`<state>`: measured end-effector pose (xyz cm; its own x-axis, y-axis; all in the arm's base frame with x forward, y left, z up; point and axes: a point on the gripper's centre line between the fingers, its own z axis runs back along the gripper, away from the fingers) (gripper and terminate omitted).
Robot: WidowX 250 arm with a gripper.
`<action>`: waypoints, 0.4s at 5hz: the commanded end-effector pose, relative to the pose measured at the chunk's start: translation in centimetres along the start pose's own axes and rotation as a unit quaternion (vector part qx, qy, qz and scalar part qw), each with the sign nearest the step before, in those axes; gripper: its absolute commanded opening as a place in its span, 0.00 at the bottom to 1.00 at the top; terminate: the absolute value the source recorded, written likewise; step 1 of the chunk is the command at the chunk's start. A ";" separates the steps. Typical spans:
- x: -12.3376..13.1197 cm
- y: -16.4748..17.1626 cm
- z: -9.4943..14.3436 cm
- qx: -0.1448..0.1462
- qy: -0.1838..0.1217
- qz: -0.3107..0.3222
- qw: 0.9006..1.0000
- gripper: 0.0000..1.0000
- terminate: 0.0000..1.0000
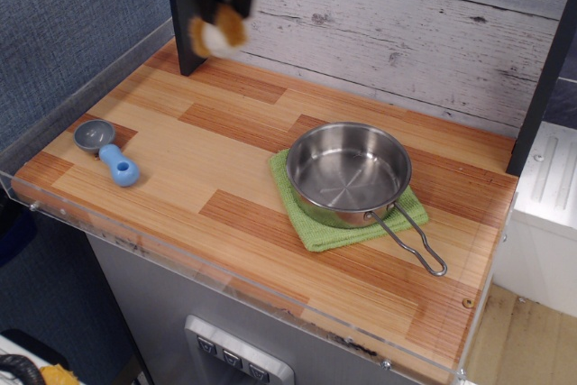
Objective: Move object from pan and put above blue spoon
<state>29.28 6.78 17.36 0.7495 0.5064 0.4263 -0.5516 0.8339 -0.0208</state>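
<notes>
The toy (217, 32) is up in the air near the top left, over the back of the bench (225, 178). The gripper (219, 2) has its jaws shut tight on the toy's top, and the rest hangs down below them. It looks blurry here. The toy seems soft and light, so it should squash a bit and not break. A pinch around its middle should hold it well. The pan (349, 175) is empty and shiny, and sits on a green cloth (311, 230). The spoon (108, 151) lies at the left, well apart from the pan.
</notes>
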 end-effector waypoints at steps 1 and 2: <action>1.6 3.7 -2.4 0.007 -0.014 0.050 0.999 0.00 0.00; 2.2 4.3 -4.0 0.023 -0.007 0.053 0.998 0.00 0.00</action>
<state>30.36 12.15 12.81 0.7066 0.5920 0.3876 -0.6395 0.7688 -0.0084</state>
